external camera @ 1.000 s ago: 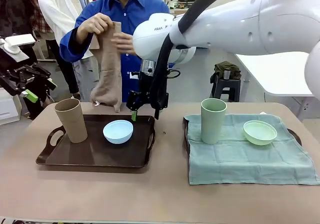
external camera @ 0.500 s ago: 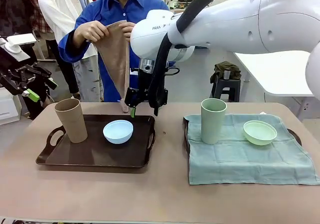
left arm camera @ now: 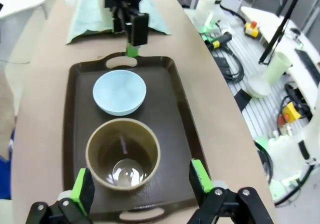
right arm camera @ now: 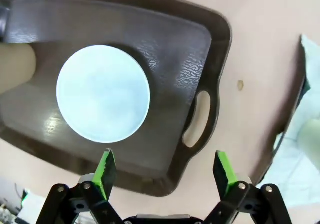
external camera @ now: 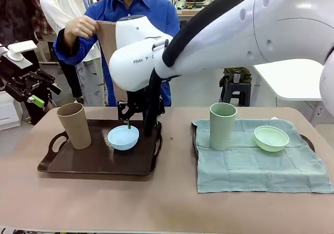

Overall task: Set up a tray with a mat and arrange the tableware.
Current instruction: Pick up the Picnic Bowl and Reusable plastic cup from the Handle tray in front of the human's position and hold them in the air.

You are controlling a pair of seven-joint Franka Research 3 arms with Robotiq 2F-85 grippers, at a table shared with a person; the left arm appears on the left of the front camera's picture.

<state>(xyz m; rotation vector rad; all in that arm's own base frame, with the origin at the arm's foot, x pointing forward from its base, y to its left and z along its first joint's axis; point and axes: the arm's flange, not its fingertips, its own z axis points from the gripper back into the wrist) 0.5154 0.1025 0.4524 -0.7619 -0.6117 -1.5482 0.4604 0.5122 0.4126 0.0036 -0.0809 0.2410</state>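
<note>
On the counter [external camera: 167, 208], the tray [external camera: 99, 163] at nine o'clock is carrying the tan cup [external camera: 74, 125] and blue bowl [external camera: 123, 137]. My right jaws are hanging released above it, the bowl lying at eleven o'clock from them in the right wrist view; my left jaws, also released, are aiming at the cup.

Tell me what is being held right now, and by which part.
Left tool and right tool: open, empty. The person's hand grips the tan cloth by its top edge.
</note>
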